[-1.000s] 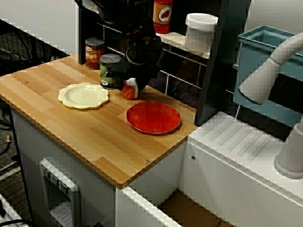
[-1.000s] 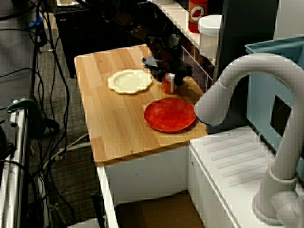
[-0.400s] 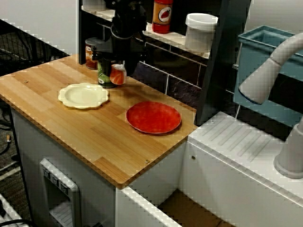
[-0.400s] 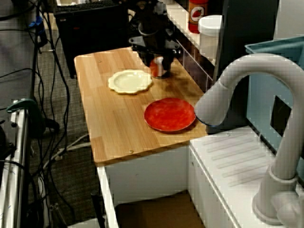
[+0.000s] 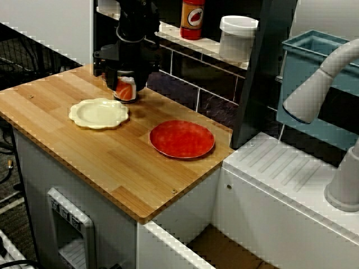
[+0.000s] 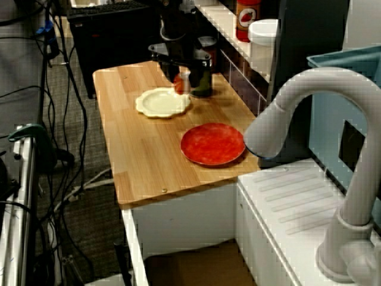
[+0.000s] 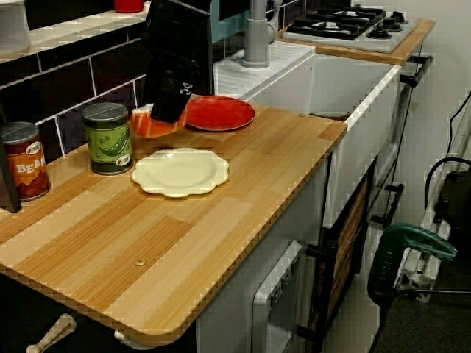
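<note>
- Wood counter (image 5: 106, 162) runs along a dark tiled wall, with a white drainboard (image 5: 280, 168) and a grey tap (image 5: 317, 84) at its far end. A gas hob (image 7: 353, 22) shows beyond them in the low view from the counter's end.
- Black gripper (image 5: 126, 85) hangs down from the arm near the wall, its fingers pinched on an orange item (image 5: 127, 91) that has a white patch.
- Orange item sits just off the cream plate (image 5: 98, 112), at the rim facing the cans. In the view from the tap side it overlaps that far rim (image 6: 178, 85).
- From the counter's end, it lies between the green can (image 7: 107, 137) and the red plate (image 7: 219, 112). Whether it clears the wood cannot be told.
- Cream plate has a scalloped edge and nothing on it. Red plate lies apart from it, nearer the drainboard, also bare.
- Green can stands upright just beside the gripper, and its label shows a picture of peas.
- Red can (image 7: 22, 162) stands next to it at the wall. White letters "BEA" can be read before the label curves away.
- Shelf above the tiles carries a red bottle (image 5: 192, 18) with a white oval label, too small to read, and a white lidded tub (image 5: 238, 38).
- Blue bin (image 5: 314, 50) stands behind the tap.
</note>
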Controlling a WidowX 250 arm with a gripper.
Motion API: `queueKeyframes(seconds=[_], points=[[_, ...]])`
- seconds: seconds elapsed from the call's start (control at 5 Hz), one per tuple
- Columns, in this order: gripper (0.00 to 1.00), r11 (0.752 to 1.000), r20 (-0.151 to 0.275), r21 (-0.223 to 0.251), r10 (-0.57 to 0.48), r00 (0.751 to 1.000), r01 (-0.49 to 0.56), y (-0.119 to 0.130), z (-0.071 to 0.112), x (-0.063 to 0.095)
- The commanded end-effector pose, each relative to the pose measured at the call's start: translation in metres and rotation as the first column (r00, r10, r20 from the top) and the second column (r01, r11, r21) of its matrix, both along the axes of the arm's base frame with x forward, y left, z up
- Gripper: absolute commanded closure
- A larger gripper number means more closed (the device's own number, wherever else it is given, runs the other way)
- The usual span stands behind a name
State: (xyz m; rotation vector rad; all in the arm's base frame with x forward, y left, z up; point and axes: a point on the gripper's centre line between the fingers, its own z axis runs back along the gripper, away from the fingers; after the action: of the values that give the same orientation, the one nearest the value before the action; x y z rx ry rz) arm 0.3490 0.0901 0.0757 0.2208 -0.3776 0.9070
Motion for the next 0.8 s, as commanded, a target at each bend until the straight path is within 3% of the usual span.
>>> queueKeyframes(seconds=[0.0,0.6], points=[[1.0,0.999,0.061,0.011,-0.047,0.997,0.046,0.015,0.033,-0.017],[1.0,0.998,0.043,0.044,-0.056,0.997,0.055,0.03,0.019,-0.037]])
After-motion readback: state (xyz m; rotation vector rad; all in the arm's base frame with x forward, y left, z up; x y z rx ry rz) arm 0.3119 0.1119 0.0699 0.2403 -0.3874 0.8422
